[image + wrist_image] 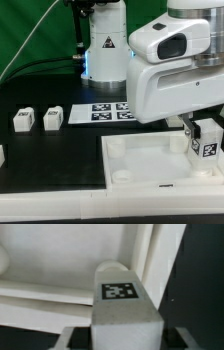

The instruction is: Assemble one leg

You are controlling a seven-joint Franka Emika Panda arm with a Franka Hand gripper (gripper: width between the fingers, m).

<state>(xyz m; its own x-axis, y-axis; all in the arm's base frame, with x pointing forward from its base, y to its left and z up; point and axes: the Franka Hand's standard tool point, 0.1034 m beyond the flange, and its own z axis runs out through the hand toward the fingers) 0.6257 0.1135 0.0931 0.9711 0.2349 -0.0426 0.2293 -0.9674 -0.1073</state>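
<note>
My table (60,175) is black, with a green curtain (25,30) behind. At the exterior view's right the fingers (72,336) pinch a leg (207,142) over the tray (130,150). Its tag (118,290) shows a black-and-white pattern; the base (105,50) bears a warning triangle.

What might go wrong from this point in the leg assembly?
The small white plastic tagged leg, held in the fingers, stands in the corner socket of the large white square tray-like piece. Its alignment with a socket isn't visible, so it might miss or jam. The fingers hold only one end, so pushing could tilt it.
</note>
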